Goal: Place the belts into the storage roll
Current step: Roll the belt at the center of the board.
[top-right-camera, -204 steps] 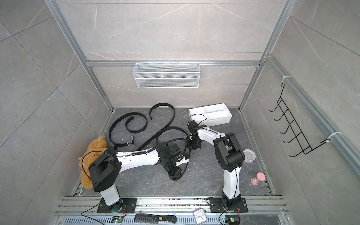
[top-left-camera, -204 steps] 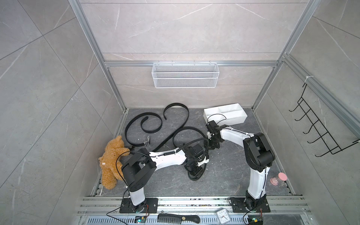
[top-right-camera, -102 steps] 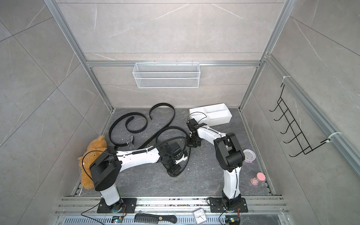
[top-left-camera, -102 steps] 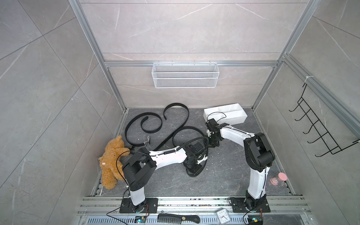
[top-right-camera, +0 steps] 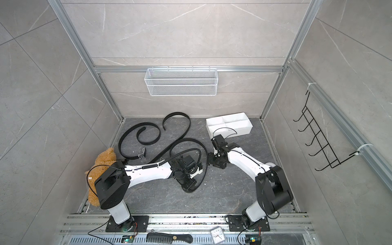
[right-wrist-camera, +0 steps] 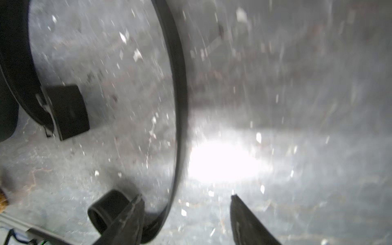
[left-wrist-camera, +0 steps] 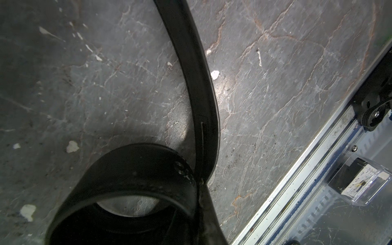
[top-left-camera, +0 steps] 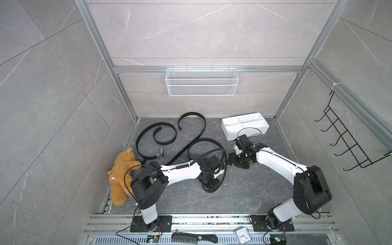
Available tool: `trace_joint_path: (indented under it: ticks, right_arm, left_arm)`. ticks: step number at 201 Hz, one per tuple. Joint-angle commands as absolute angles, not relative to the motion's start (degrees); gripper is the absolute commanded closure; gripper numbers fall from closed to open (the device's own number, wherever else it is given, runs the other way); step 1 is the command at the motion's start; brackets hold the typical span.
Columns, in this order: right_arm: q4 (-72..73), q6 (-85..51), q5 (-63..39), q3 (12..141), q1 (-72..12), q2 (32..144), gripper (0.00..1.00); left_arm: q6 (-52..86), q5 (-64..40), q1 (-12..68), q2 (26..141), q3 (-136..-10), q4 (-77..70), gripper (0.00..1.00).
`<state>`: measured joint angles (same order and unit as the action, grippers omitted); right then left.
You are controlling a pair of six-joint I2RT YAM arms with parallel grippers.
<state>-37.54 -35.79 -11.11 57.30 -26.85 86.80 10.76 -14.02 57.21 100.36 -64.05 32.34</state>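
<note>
1 black belt (left-wrist-camera: 191,63) is clamped in my left fingers (top-left-camera: 210,184) at mid-frame; my right fingers (right-wrist-camera: 125,218) stand apart beside its strap, below the storage roll (top-left-camera: 232,132).

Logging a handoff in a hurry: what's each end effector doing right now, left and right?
Left end effector: closed on the black belt.
Right end effector: open, gripping nothing; that belt passes beside its jaws.
</note>
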Motion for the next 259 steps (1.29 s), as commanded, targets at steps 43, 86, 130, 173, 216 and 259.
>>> trace_joint_path:
  ticks: [43,86,130,173,216,259]
  right_arm:
    - [-20.80,-54.00,-14.63,44.64,-36.85,84.14,0.35]
    - [-17.80,-55.65,-14.23,44.21,-38.80,89.51,0.50]
    - [-14.38,-57.36,-14.76,43.22,-39.86,91.32,0.91]
    - [-14.44,-57.49,-13.71,44.20,-40.02,92.21,0.98]
    - [-14.90,-56.98,-13.36,46.65,-40.00,93.93,0.98]
    - [-16.53,-56.02,-13.00,48.47,-39.90,94.72,0.98]
  left_arm:
    - [10.74,-10.28,57.05,101.13,-61.35,29.93,1.00]
    - [10.08,-10.74,56.99,99.81,-60.71,28.90,1.00]
    - [9.23,-13.21,57.04,97.96,-59.74,27.16,1.00]
    - [7.79,-18.49,56.95,95.36,-57.25,23.40,0.89]
    - [5.38,-21.58,56.95,94.79,-56.75,23.79,0.82]
    - [2.24,-22.17,56.96,97.62,-59.99,29.58,0.78]
